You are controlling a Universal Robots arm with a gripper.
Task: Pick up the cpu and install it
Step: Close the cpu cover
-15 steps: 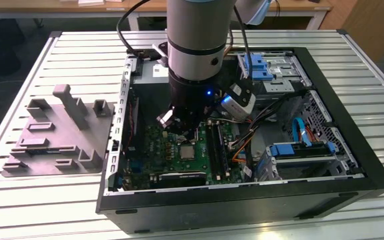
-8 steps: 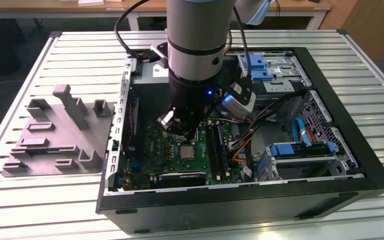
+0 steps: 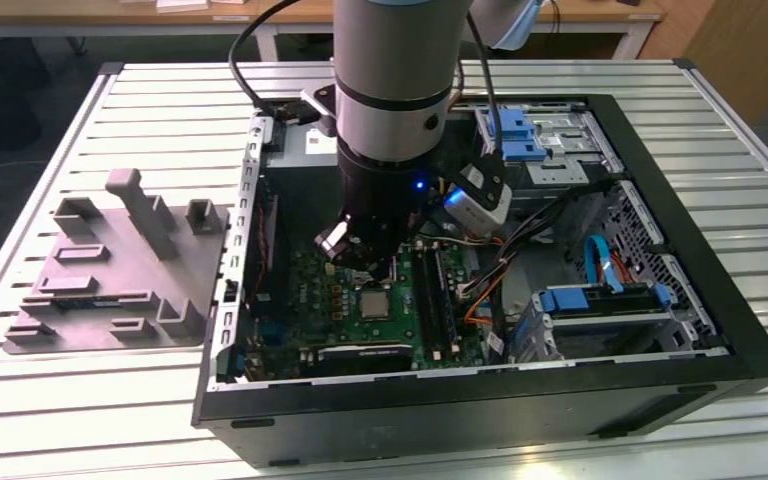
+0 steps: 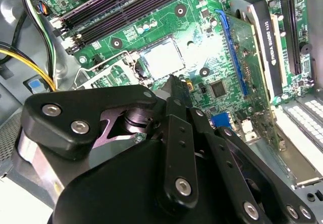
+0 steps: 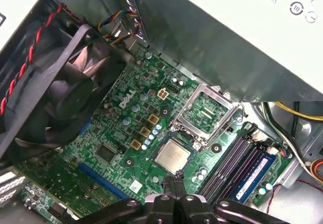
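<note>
The arm reaches straight down into the open computer case (image 3: 744,370), which lies on its side on a slatted metal table (image 3: 77,400). Its gripper (image 3: 381,268) hangs just above the green motherboard (image 3: 315,300), with the fingertips pressed together and holding nothing; in the first wrist view the two tips (image 5: 176,181) meet in a thin point. The cpu (image 3: 375,302) lies flat in its socket on the board, its silvery top facing up, and shows in both wrist views (image 5: 172,155) (image 4: 161,58). The hinged metal frame (image 5: 206,114) of the socket stands swung open beside the chip. The gripper tips sit near one edge of the cpu, apart from it. Room around the chip is tight: the memory slots (image 5: 229,163) run along one side, a row of small capacitors (image 5: 151,133) along another, a black fan (image 5: 60,98) sits farther off, and the big grey metal box (image 5: 242,37) overhangs the board's far edge. A grey plastic holder (image 3: 117,270) stands on the table at the exterior view's left, right beside the case.
</note>
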